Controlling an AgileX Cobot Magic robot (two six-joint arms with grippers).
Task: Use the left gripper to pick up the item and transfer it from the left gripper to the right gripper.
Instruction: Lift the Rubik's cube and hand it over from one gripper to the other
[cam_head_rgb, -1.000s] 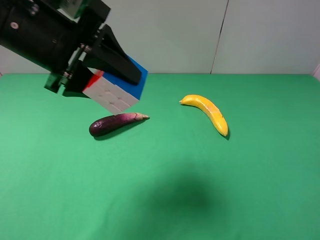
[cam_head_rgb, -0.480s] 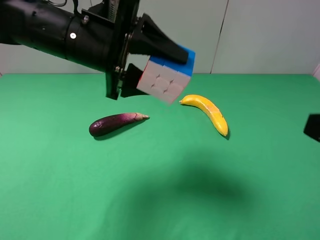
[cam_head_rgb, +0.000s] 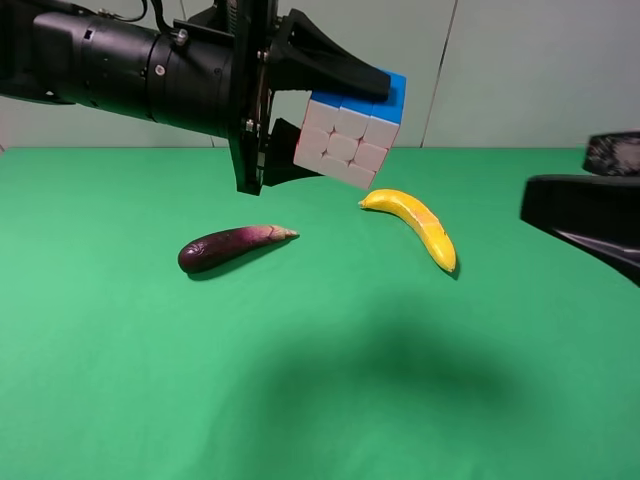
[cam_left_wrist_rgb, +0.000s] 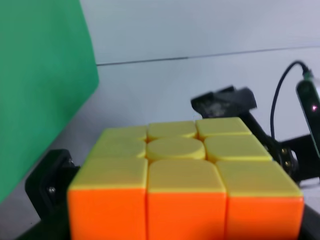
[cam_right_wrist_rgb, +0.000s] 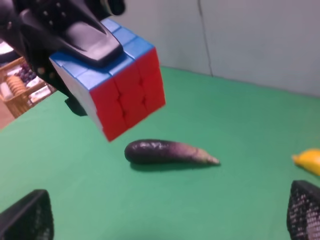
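Exterior high showed my left hand (cam_head_rgb: 338, 125) clamped on the cube (cam_head_rgb: 350, 142), aloft above the counter (cam_head_rgb: 320, 400). My right hand (cam_right_wrist_rgb: 165, 220) gaped wide, empty. The cube seemed rigid, light and slick; I'd pinch two free opposite faces squarely.

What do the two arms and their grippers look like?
The left arm is a glossy black cylinder with small silver screws and a thin black cable. The left gripper has black wedge-shaped fingers. The right gripper is black too; its fingers are cross-hatched.
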